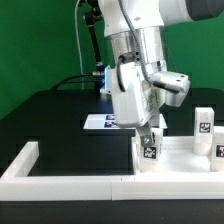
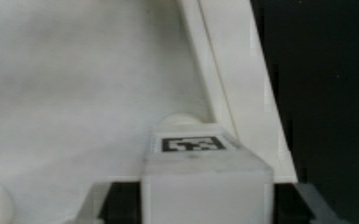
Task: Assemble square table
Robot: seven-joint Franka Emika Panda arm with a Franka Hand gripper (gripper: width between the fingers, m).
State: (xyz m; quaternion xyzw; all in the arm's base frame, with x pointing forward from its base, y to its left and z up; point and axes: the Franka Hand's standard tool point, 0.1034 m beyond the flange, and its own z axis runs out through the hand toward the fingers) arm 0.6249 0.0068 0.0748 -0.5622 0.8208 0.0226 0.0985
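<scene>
While no readable writing shows, only black-and-white square tags, the robot's two-finger hand [image 1: 150, 134] is closed on a short white block leg [image 1: 149, 149], standing upright at the white plastic square panel's [image 1: 185, 158] corner on the black surface [image 1: 50, 115].

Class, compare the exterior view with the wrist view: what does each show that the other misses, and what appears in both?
Only the exterior view shows the robot arm, the marker board, and two legs standing at its right. Only the wrist view shows, close up, the panel's raised rim. Both show the tagged leg at the jaws, the white panel and the border wall.
</scene>
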